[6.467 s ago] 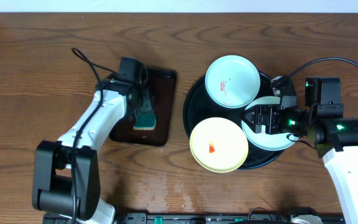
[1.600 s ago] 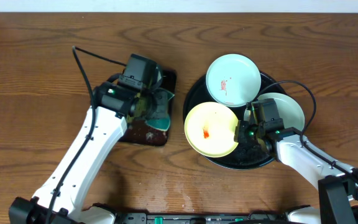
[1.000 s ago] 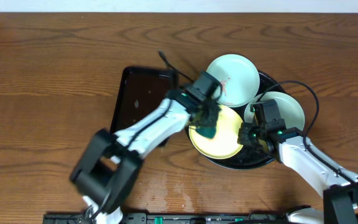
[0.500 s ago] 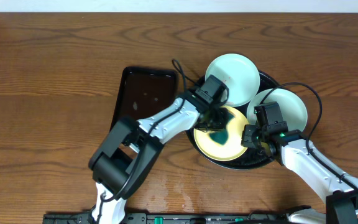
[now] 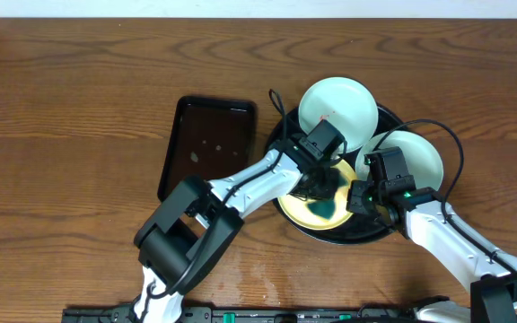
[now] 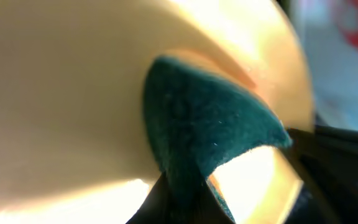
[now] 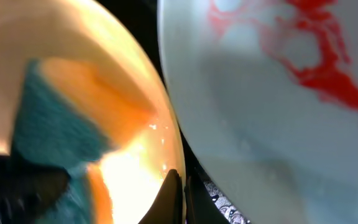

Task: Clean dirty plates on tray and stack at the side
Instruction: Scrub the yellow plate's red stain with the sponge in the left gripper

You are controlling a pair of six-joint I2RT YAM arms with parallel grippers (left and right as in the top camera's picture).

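Note:
On the round black tray [image 5: 366, 231] lies a pale yellow plate [image 5: 296, 208]. My left gripper [image 5: 324, 187] is shut on a dark green sponge [image 5: 327, 205] and presses it onto that plate. The left wrist view shows the sponge [image 6: 210, 130] flat against the yellow plate [image 6: 61, 93]. At the plate's right rim my right gripper [image 5: 359, 199] is shut, one finger on each side of the rim [image 7: 179, 186]. Two mint-white plates rest on the tray: one at the back [image 5: 335, 112] with a small red mark, one at the right [image 5: 413, 157]. Red smears show on a mint plate [image 7: 278, 124].
A smaller rectangular black tray [image 5: 206, 148] with a few wet spots lies on the wooden table [image 5: 79, 108] left of the round tray. Both arms meet over the round tray's middle, and cables loop above it.
My left arm carried the sponge from the rectangular tray to the yellow plate and has slid it rightward across it. The plate's red spot still shows. The right gripper has come down and shut on the rim.

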